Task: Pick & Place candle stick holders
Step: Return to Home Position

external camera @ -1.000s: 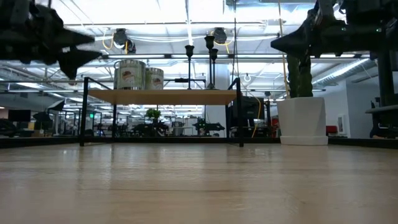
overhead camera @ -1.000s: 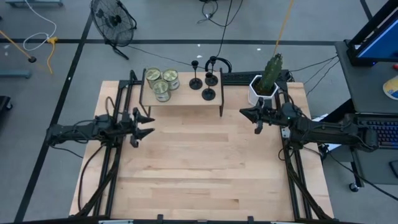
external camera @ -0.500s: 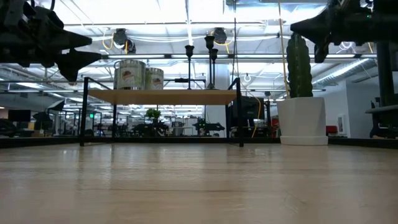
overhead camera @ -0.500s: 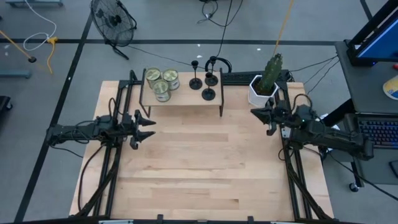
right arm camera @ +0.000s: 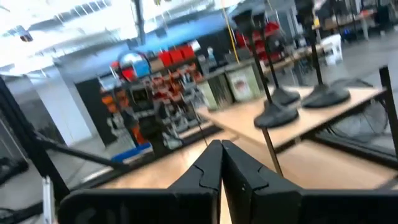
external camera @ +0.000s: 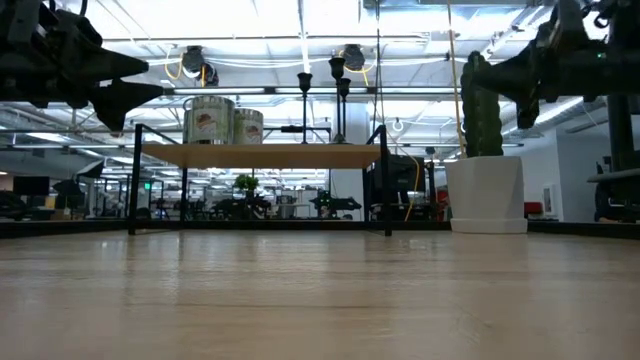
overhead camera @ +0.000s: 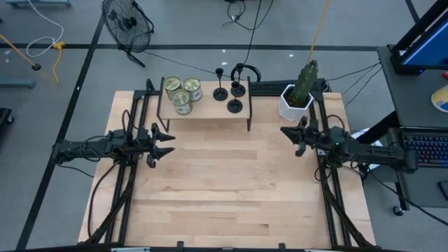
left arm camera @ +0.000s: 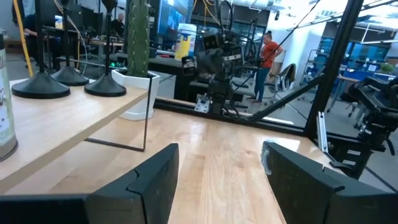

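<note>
Three black candle stick holders (overhead camera: 233, 93) stand on their round bases on the right half of a small wooden shelf (overhead camera: 210, 112) at the table's far edge. They also show in the low view (external camera: 337, 85), the left wrist view (left arm camera: 68, 81) and the right wrist view (right arm camera: 298, 102). My left gripper (overhead camera: 166, 143) is open and empty, in the air to the left of the shelf and nearer than it; its fingers show in the left wrist view (left arm camera: 217, 177). My right gripper (overhead camera: 288, 133) is shut and empty, in the air to the right of the shelf; it also shows in its wrist view (right arm camera: 221, 163).
Three greenish jars (overhead camera: 181, 92) stand on the shelf's left half. A cactus in a white pot (overhead camera: 299, 94) stands at the far right, just beyond my right gripper. Black rails (overhead camera: 129, 175) run along both table sides. A person (left arm camera: 268, 56) stands in the room behind.
My right gripper first drew back toward the table's right edge and rose. It then came back toward the table's middle and dropped a little, staying shut beside the cactus pot.
</note>
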Motion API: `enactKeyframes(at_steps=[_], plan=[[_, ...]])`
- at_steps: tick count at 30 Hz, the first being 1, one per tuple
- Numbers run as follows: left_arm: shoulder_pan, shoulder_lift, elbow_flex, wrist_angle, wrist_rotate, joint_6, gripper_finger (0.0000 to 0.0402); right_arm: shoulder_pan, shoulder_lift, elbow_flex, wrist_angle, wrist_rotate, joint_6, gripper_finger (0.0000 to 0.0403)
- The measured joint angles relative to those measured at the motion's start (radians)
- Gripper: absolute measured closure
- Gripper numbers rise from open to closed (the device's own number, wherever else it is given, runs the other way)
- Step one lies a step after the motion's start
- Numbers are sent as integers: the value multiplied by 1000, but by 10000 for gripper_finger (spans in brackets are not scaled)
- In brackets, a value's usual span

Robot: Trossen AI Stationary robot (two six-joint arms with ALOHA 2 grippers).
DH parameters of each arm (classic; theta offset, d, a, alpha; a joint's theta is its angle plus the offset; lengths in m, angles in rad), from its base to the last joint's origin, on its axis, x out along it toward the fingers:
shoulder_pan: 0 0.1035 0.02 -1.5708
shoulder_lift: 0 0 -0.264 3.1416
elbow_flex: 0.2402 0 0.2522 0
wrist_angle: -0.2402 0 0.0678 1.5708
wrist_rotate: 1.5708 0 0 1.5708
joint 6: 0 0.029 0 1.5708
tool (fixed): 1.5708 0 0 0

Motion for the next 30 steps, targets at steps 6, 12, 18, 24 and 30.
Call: enactKeyframes(at_steps=[6,12,18,24,30], plan=[[0,0,0,-3,1,10,163,0,-135,0,-121,-1,9,399],[0,0,0,-39,1,13,163,0,-225,0,-262,1,14,401],[0,0,0,-41,-23,57,163,-1,-228,0,-318,6,-11,399],[0,2,-14,-17,-24,56,163,-2,-228,0,-354,65,-14,401],[0,1,-12,-15,-23,40,163,-1,-228,0,-358,79,-24,399]])
